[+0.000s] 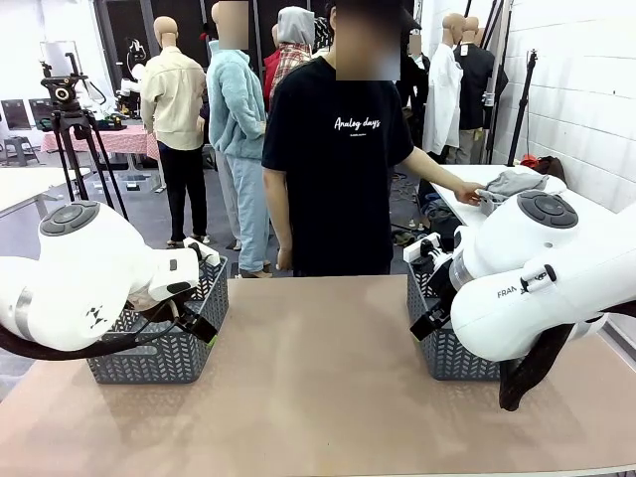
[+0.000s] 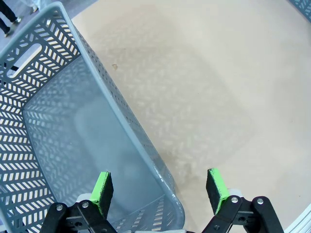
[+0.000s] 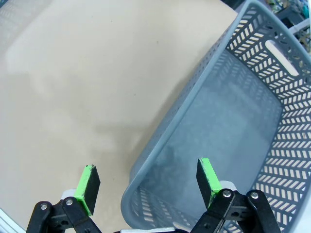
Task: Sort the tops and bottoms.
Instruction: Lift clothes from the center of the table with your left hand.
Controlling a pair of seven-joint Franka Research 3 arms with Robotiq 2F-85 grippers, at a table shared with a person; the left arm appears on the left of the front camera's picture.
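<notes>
Both arms over the grey baskets, claws spread wide, nothing gripped.
Left gripper [image 2: 159,188] hung with jaws apart, straddling the inner rim of the left basket [image 1: 159,360] on the tan table [image 1: 318,407]. Person [image 1: 338,149] stood mid far side, one hand [image 1: 467,191] on a grey garment [image 1: 514,182] heaped on a white side table [image 1: 452,204] behind, well apart from both baskets. Right gripper [image 3: 146,183] likewise spread, straddling the rim of the right basket [image 1: 459,360].

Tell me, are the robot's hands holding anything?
Nothing. The left hand is open over the rim of the left basket, and the right hand is open over the rim of the right basket.
</notes>
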